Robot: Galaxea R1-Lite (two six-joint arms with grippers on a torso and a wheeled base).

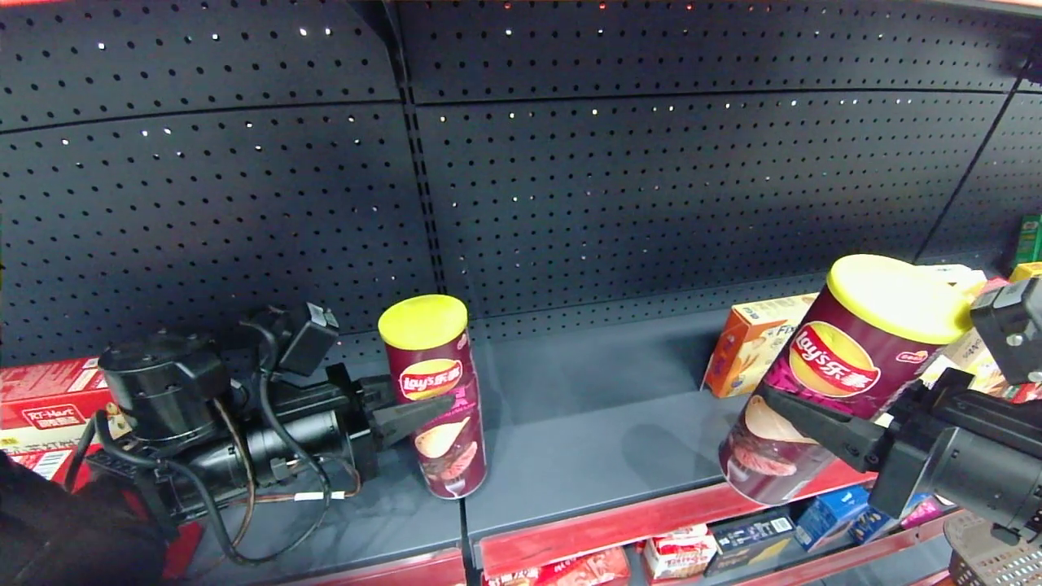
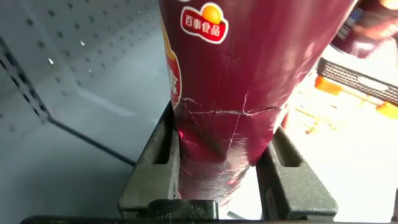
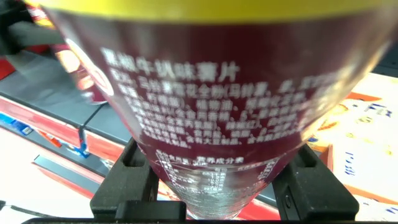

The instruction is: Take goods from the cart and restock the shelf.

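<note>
Head view — upright maroon, yellow-lidded chip can [image 1: 444, 366] on shelf [image 1: 586, 431].

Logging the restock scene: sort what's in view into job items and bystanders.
Job: upright chip can, on the shelf, in left gripper; tilted chip can in right gripper.
Bystanders: orange box, red boxes, packets below.
</note>
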